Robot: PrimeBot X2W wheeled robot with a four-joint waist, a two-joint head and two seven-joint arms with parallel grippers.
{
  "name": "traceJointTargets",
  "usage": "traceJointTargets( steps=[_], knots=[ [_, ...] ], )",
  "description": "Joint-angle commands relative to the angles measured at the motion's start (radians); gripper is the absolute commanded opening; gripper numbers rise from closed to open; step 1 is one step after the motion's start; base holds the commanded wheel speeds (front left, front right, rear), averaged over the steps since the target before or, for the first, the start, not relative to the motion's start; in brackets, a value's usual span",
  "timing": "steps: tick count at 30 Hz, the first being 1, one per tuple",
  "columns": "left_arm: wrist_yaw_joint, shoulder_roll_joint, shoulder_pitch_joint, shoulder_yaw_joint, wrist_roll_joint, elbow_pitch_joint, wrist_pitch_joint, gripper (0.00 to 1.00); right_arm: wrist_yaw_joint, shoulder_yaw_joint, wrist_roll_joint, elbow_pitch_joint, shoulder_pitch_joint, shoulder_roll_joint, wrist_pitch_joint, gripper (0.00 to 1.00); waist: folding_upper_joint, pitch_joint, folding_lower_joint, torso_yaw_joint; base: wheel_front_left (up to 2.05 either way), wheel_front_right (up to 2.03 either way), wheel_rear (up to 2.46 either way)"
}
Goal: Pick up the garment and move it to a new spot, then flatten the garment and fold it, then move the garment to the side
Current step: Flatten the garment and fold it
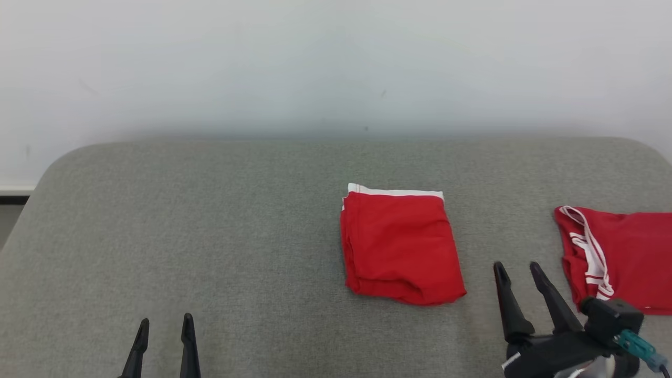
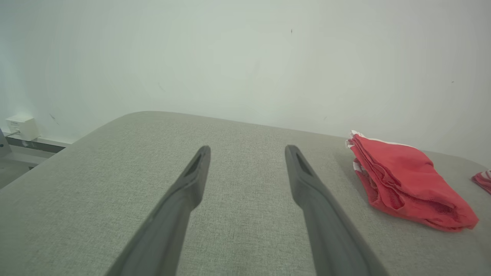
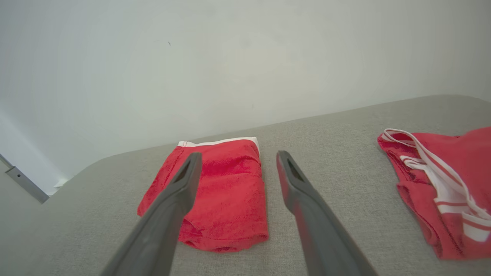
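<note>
Folded garment (image 1: 401,247) is seen mid-frame, just up-left of the right claw (image 1: 516,268), spread open and empty; left claw (image 1: 166,320), also open, is found far lower left.

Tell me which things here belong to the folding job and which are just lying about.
In the job: folded red garment; right gripper, open beside it; left gripper, open.
Lying about: striped red garment at the right; white wall box.
</note>
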Motion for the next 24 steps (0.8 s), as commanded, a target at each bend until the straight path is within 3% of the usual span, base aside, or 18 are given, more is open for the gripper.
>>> traceJointTargets(
  steps=[1,10,24],
  knots=[
    [-0.008,0.0,-0.001,0.008,0.01,0.005,-0.003,1.0,-0.003,-0.015,-0.024,-0.005,0.023,-0.003,-0.008,1.0,0.0,-0.021,0.0001,-0.024,0.0,0.0,0.0],
    [-0.032,0.0,0.018,0.048,-0.006,0.059,-0.003,1.0,-0.003,-0.035,-0.056,0.048,0.074,-0.036,-0.032,1.0,0.0,-0.048,0.0001,-0.043,0.0,0.0,0.0],
    [-0.053,0.0,0.035,0.061,-0.007,0.099,-0.003,1.0,-0.003,0.015,-0.045,0.144,0.076,-0.062,-0.063,1.0,0.0,-0.053,0.0001,-0.026,0.0,0.0,0.0]
  ],
)
